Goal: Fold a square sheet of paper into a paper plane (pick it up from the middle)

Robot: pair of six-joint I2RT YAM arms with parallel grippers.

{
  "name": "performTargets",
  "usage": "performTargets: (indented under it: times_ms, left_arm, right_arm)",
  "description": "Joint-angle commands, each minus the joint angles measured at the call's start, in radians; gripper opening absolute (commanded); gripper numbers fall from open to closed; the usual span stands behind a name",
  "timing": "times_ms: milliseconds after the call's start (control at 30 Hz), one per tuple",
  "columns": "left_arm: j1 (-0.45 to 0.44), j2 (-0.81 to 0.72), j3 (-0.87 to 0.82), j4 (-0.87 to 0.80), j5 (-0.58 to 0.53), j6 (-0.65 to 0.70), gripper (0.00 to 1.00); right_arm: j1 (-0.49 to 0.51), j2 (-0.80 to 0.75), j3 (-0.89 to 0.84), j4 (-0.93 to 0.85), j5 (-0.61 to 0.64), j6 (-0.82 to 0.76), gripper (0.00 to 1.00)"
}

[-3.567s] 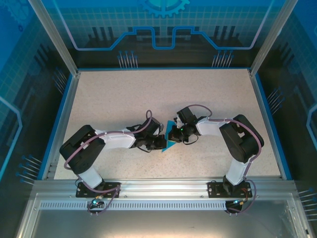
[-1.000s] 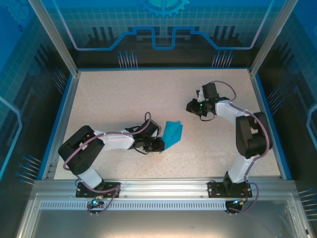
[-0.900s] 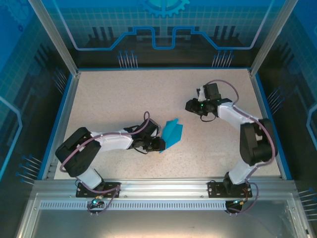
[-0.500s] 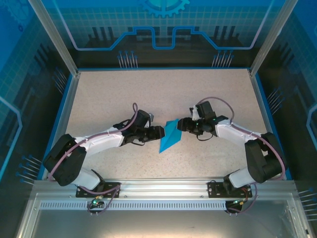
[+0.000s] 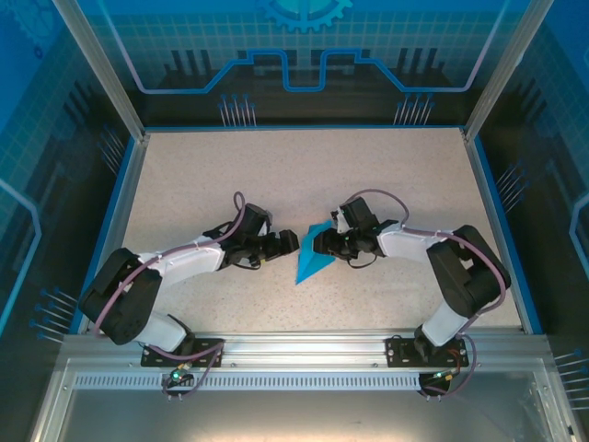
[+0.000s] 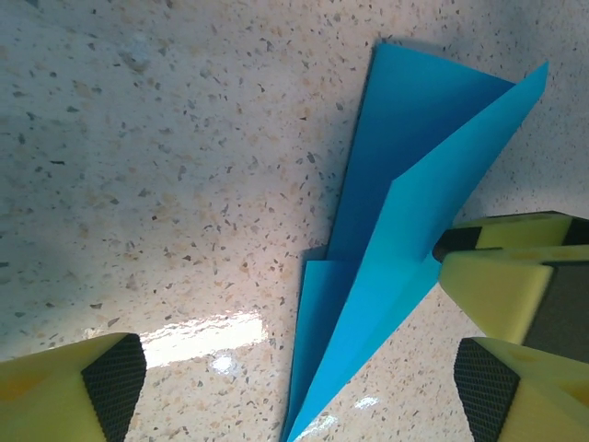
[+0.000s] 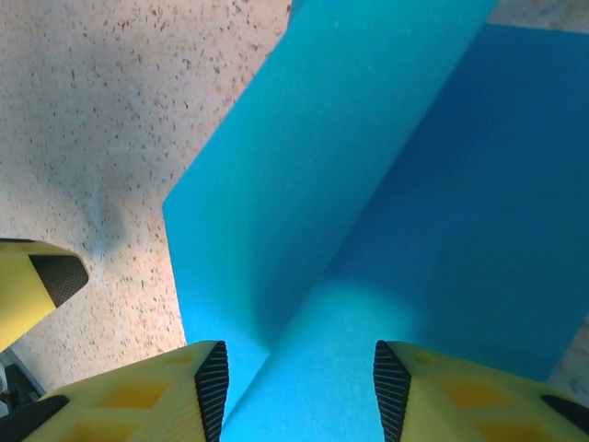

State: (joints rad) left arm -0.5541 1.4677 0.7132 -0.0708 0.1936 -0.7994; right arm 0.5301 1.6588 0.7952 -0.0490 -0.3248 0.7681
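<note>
Right wrist: paper plane (image 7: 368,184) between jaws

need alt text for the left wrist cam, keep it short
A folded teal-blue paper plane sits on a speckled table, its point toward the bottom of the frame. The left gripper hangs over it with jaws wide apart, and the yellow fingers of the right gripper reach its right edge.

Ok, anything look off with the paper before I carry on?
Only the paper plane: it isn't lying flat. One wing stands up off the table and casts a shadow, and the right gripper has a finger on either side of it. No tears or crumpling visible.
</note>
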Motion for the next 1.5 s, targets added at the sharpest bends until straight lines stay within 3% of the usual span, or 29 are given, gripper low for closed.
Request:
performTargets:
  times_ms: [0, 167, 300, 500, 800, 1233, 1467]
  left_arm:
    - [0.011, -0.025, -0.025, 0.016, 0.041, 0.002, 0.92]
    - [0.034, -0.045, -0.052, 0.041, 0.062, 0.002, 0.98]
    - [0.06, -0.062, -0.082, 0.078, 0.105, -0.002, 0.99]
    - [0.137, -0.072, -0.14, 0.217, 0.321, -0.033, 0.99]
    - [0.152, -0.087, -0.121, 0.365, 0.554, -0.068, 0.98]
    - [0.138, -0.028, -0.113, 0.663, 0.608, -0.218, 0.98]
    - [0.126, -0.028, -0.125, 0.763, 0.598, -0.251, 0.8]
  right_arm:
    - [0.016, 0.039, 0.03, 0.069, -0.03, 0.025, 0.44]
    - [0.024, 0.086, 0.042, 0.122, -0.05, 0.04, 0.32]
    - [0.024, 0.099, 0.041, 0.178, -0.074, 0.057, 0.16]
    - [-0.019, 0.036, 0.004, 0.312, -0.193, 0.101, 0.02]
    - [-0.133, -0.09, -0.002, 0.431, -0.45, 0.118, 0.02]
    - [-0.128, -0.115, 0.019, 0.508, -0.533, 0.218, 0.04]
    - [-0.116, -0.091, 0.022, 0.534, -0.535, 0.253, 0.04]
